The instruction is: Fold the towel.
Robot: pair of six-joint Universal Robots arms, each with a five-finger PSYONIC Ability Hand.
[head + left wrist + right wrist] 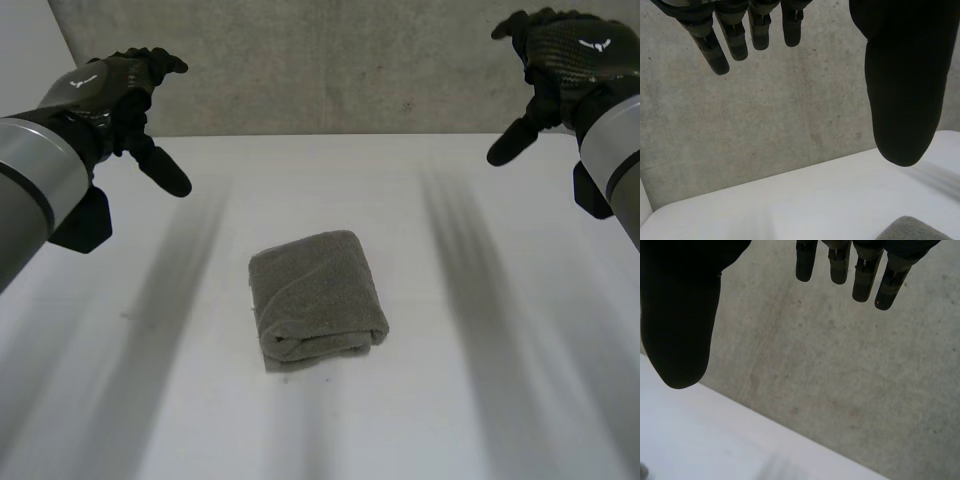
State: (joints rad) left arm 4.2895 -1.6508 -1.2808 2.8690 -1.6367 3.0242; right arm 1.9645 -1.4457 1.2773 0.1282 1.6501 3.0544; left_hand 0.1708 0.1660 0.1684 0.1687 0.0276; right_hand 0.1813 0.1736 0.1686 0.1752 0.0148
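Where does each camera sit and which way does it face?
Head: between and behind the arms, looking down at the table and folded towel; left hand and right hand show.
Left wrist: along its open hand toward the wall.
Right wrist: likewise, own hand open.
Shared: head and left wrist both show the towel.

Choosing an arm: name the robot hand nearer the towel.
The left robot hand, seemingly: its wrist view catches a corner of the towel; the right robot hand hangs farther off.
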